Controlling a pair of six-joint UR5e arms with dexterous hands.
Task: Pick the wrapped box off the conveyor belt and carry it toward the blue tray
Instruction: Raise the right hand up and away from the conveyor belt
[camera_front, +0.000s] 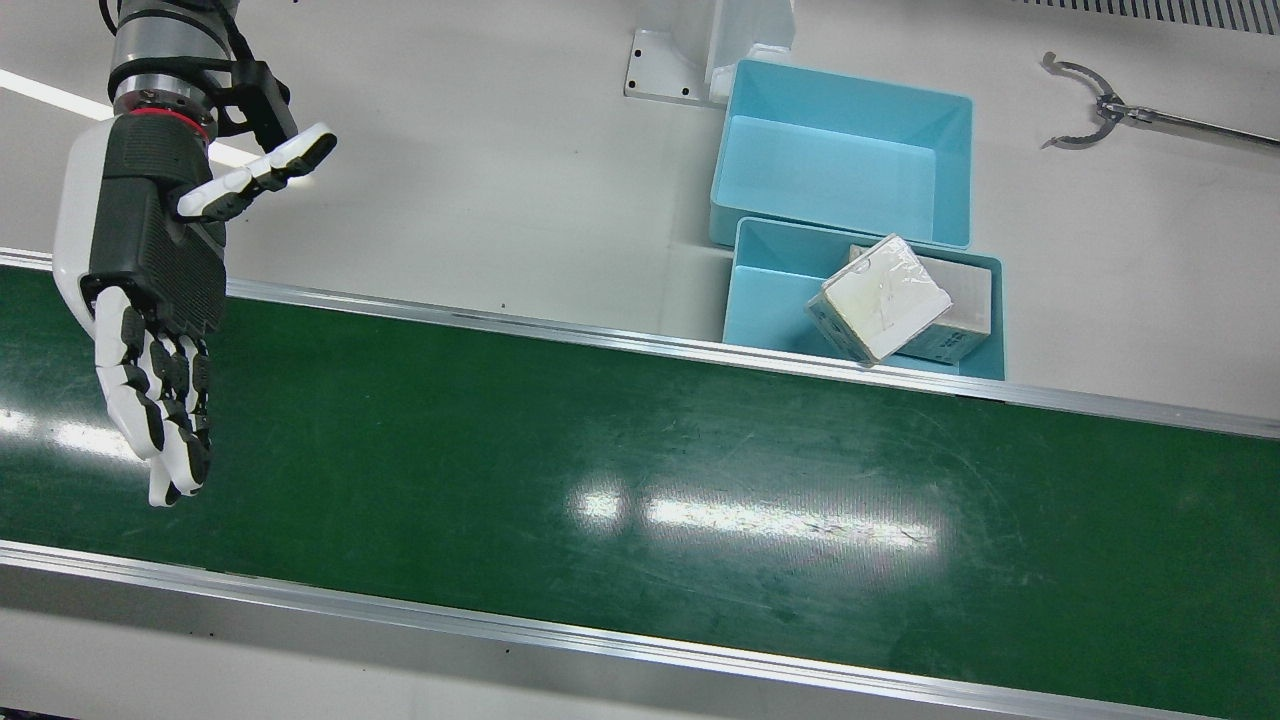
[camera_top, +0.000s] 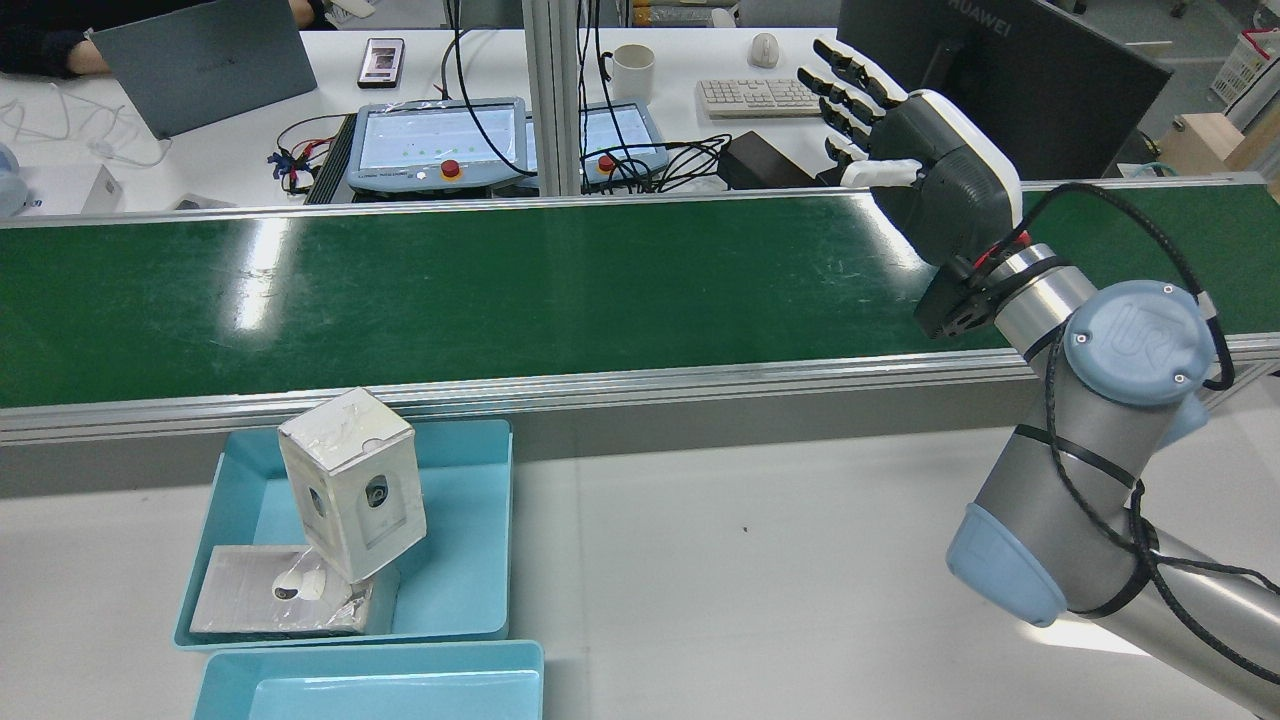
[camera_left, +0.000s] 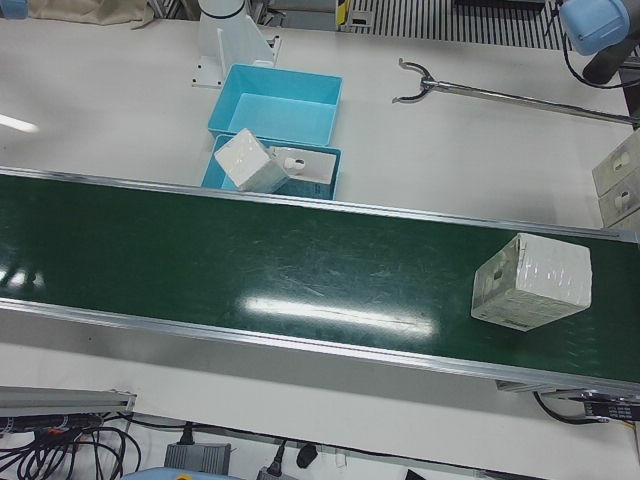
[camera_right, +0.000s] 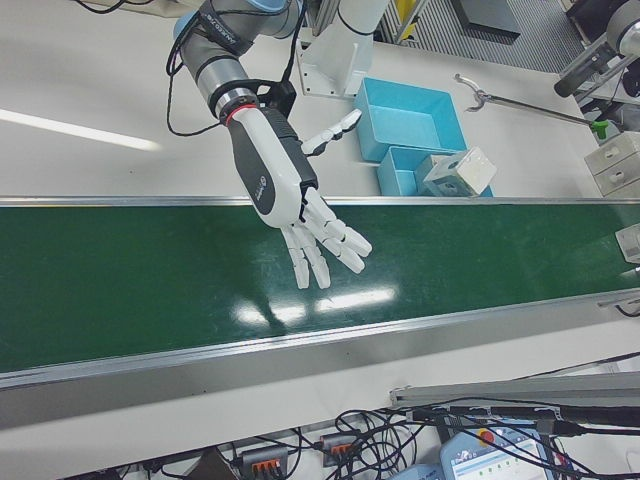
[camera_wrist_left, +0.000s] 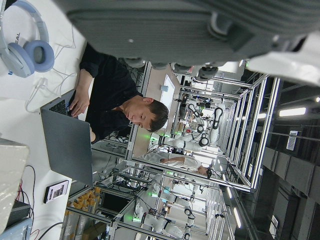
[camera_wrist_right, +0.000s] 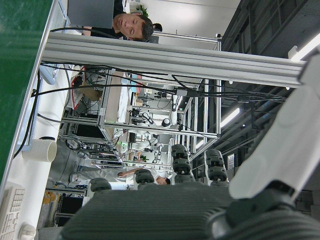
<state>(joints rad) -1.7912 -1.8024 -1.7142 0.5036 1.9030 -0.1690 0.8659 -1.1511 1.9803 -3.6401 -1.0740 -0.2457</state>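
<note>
Green conveyor belt runs the length of a white bench, framed by silver rails. The wrapped box sits on the belt near the end in front of the robot's left arm. It rests on the green surface with nothing touching it and lies well apart from both trays.

The right robot hand hovers over the opposite end of the belt. It is empty, palm facing sideways along the belt, with its fingers stretched out and spread and the thumb held off to the side. Only a strip of the left robot hand shows, in its own camera, but it is spread.

Just beside the belt's far rail stands the blue tray. It holds a flat box and a tilted box that leans on it. A second blue tray touches it on the side away from the belt. A metal grabber tool lies on the bench further along.
</note>
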